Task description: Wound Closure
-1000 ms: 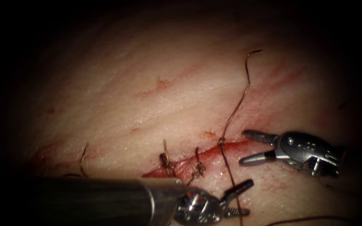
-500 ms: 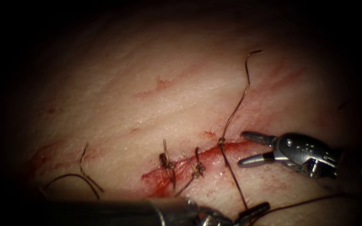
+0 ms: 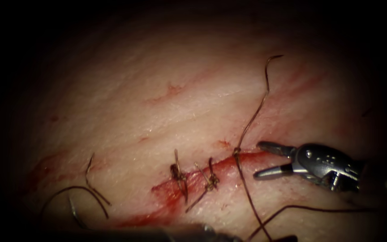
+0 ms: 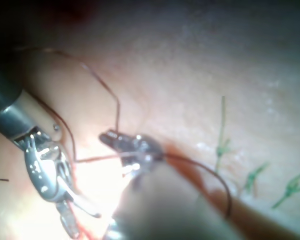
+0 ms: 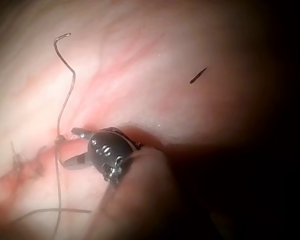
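The left tool has its fingers clenched on the thread, far below the knot at the right end of the cut. The right tool sits right of the cut, fingers spread, holding nothing. What looks like the needle lies loose on the tissue, well left of the cut. Red fluid is smeared below it. Compared with a second ago, the left tool has dropped to the bottom edge, dragging the thread along; the right tool hasn't budged.
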You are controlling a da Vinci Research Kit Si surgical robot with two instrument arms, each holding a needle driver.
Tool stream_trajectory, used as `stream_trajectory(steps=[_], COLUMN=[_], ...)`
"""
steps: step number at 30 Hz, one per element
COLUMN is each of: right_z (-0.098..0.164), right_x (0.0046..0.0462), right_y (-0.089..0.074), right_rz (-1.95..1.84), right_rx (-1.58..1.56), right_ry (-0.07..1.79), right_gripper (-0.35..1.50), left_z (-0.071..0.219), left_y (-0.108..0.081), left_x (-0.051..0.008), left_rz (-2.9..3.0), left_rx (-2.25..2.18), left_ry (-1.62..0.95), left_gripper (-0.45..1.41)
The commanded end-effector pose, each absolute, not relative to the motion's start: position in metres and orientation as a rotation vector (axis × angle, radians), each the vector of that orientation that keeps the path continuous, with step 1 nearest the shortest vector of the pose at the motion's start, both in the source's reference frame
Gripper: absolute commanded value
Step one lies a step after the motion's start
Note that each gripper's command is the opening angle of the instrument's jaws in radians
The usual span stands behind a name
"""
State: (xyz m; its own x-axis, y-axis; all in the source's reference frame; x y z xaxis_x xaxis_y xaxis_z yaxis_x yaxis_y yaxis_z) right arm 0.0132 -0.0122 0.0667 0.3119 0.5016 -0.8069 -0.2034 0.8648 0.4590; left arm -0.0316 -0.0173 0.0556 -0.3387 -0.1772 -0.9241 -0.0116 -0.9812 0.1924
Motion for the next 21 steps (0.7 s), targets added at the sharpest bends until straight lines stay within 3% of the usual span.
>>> stream_trajectory(steps=[1,15,21], right_z=[0.067,0.063,0.063], right_x=[0.0139,0.0140,0.0180], right_y=[-0.013,-0.009,-0.009], right_rz=[0.475,0.564,0.537], right_rx=[0.298,0.252,0.249], right_ry=[1.169,1.244,1.268], right_gripper=[1.31,1.31,1.30], left_z=[0.056,0.054,0.055], left_y=[-0.017,-0.005,-0.003], left_x=[-0.0317,-0.0245,-0.0240], left_rz=[-2.494,-2.630,-2.647], left_rx=[1.752,1.952,2.006], left_ry=[-0.231,-0.091,-0.068], left_gripper=[-0.45,-0.45,-0.45])
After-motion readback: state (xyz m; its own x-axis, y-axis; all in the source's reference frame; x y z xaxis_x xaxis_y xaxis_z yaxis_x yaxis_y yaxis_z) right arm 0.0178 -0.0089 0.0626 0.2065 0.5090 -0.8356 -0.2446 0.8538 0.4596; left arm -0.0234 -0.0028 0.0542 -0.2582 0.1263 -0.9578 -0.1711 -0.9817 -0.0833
